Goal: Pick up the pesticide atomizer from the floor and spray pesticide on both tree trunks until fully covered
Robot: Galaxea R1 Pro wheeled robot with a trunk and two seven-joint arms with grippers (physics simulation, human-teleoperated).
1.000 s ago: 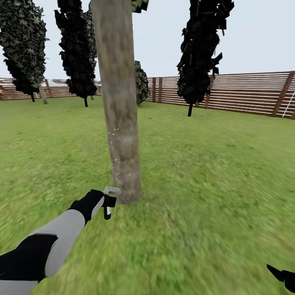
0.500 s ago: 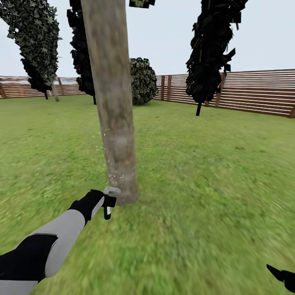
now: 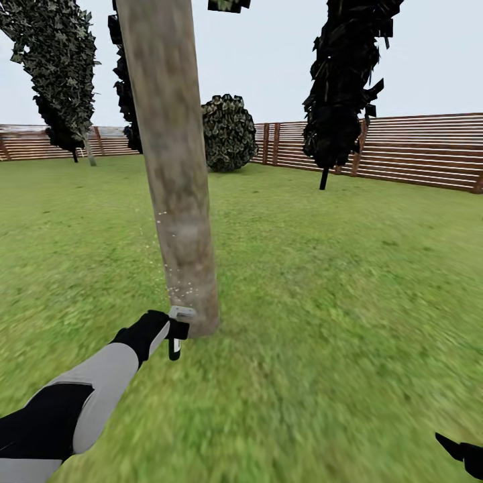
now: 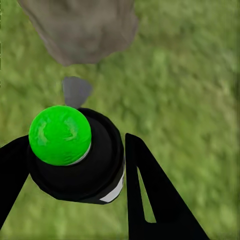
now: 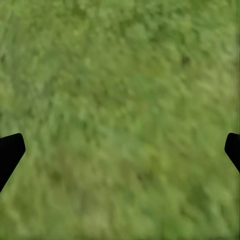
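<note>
I stand on the garden lawn point(image 3: 349, 282) right in front of one tree trunk point(image 3: 176, 188), a mottled grey-brown column running out of the top of the head view. My left gripper point(image 3: 173, 333) is shut on the pesticide atomizer point(image 3: 180, 314), whose pale nozzle almost touches the trunk's foot. White spray specks dot the bark point(image 3: 176, 290) just above it. The left wrist view shows the atomizer point(image 4: 75, 160) as a black body with a green ball on top, held in the left gripper point(image 4: 72, 144), with the trunk base point(image 4: 80, 30) close ahead. My right gripper point(image 5: 120, 150) hangs open over grass, low at the right point(image 3: 463, 453).
A brown slatted fence point(image 3: 416, 151) borders the lawn at the back. Dark narrow trees point(image 3: 342, 87) and a round bush point(image 3: 229, 133) stand before it. A lighter-leaved tree with a thin pale trunk point(image 3: 89, 153) stands far left. Open grass lies to the right of the near trunk.
The whole view has swung, so the near trunk now sits further left and the background further right. My left arm holds the same pose with the atomizer.
</note>
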